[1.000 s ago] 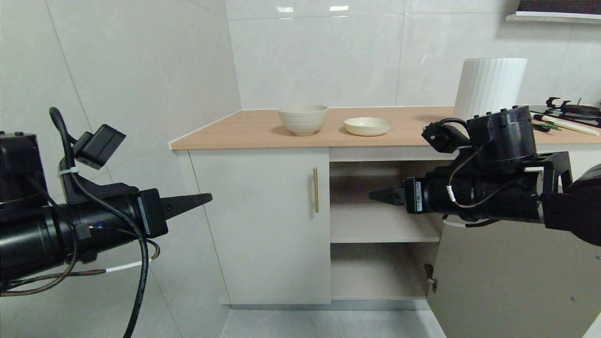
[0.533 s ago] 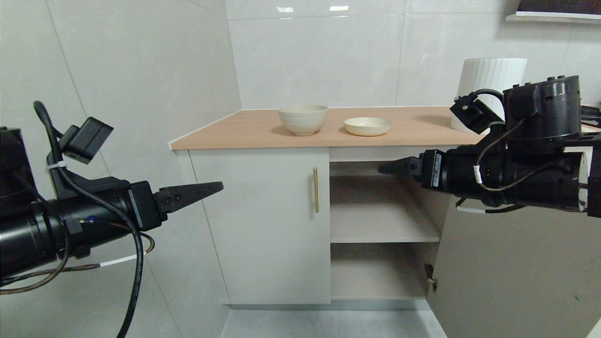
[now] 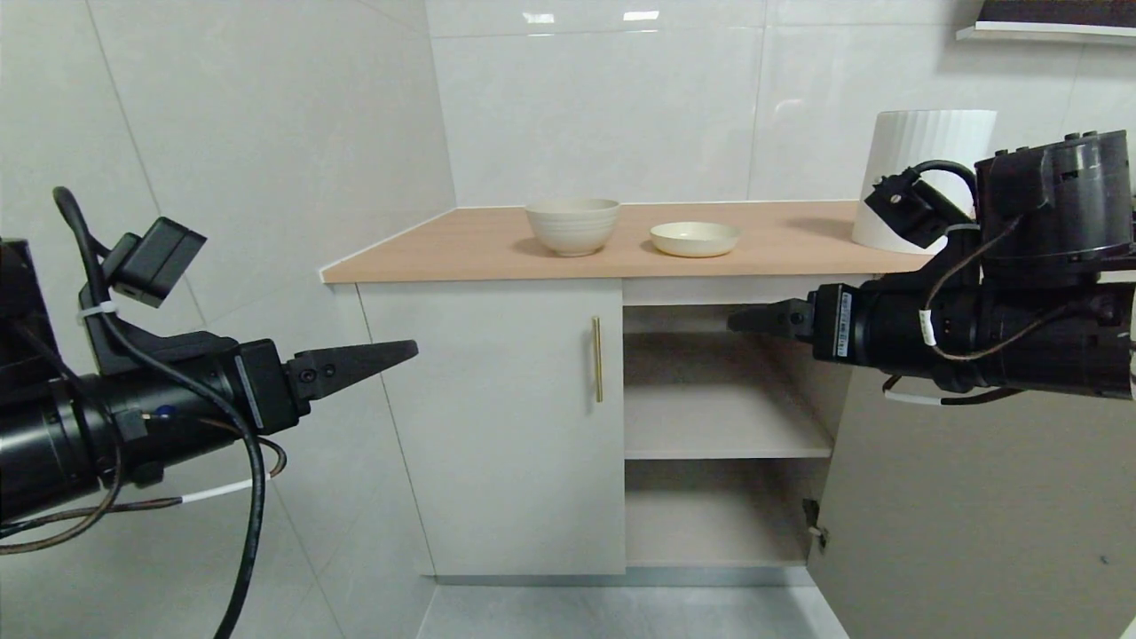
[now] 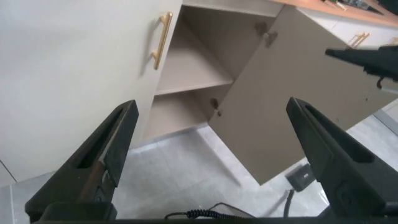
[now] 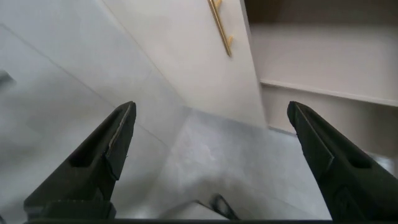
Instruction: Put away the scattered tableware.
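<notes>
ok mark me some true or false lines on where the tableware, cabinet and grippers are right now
1. The left gripper and the right gripper are both open, holding nothing. True.
2. The bowl and the plate sit side by side on the countertop. True.
3. On the cabinet, the right door is open and the left door is shut. True.
4. The bowl is stacked on the plate. False: they stand apart, not touching.
5. The right gripper hangs over the plate. False: in the head view it shows against the cabinet opening, below the countertop's edge.
</notes>
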